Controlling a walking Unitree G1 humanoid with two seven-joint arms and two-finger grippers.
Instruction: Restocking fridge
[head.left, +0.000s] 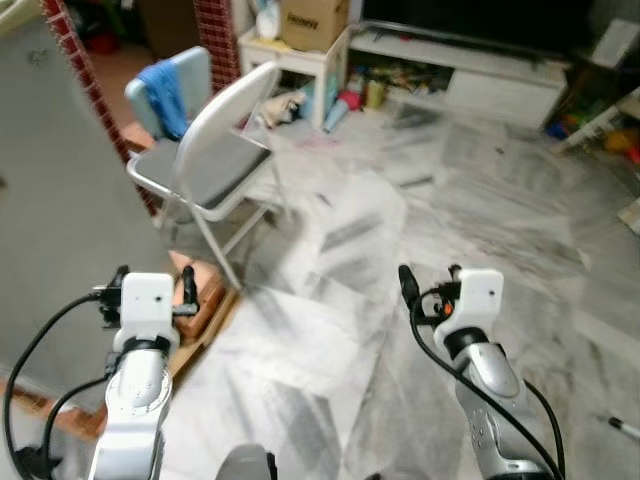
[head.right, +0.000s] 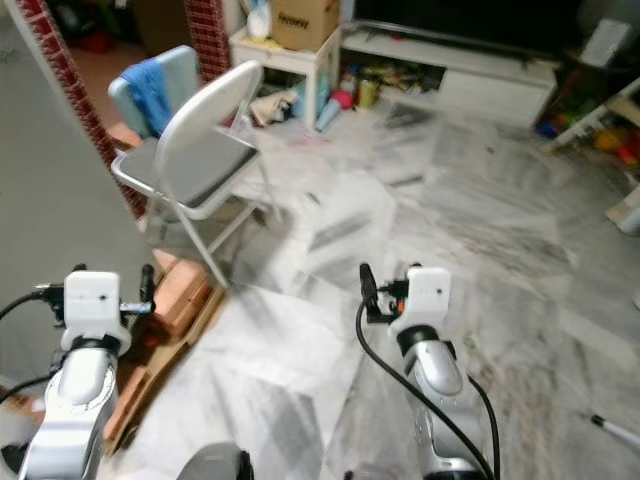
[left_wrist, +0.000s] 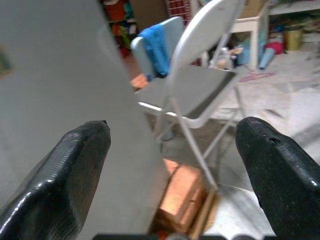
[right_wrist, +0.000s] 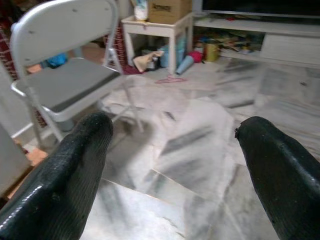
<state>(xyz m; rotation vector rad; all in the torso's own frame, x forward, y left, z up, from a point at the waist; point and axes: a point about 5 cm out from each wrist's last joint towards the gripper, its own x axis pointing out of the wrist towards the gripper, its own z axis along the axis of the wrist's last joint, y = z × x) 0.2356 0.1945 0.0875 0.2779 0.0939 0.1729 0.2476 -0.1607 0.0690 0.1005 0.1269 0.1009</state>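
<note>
two grippers up, left gripper (left_wrist: 170, 165) and right gripper (right_wrist: 172, 165), both spread wide, holding nothing. one grey folding chair (head.left: 215, 150) ahead on the marble floor (head.left: 420, 260); one cardboard box (head.left: 312, 22) beyond. fridge: on the left, beside the left gripper.

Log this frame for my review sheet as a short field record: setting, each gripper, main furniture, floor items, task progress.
setting: living room, grey marble floor
left gripper: raised, open, holding nothing, beside a grey panel
right gripper: raised, open, holding nothing, over the floor
chair: white folding chair ahead on the robot's left, a blue cloth behind it
background: small white table with a cardboard box; low white TV shelf
floor items: bricks by the grey panel
task progress: no food items held; fridge is the grey panel
</note>
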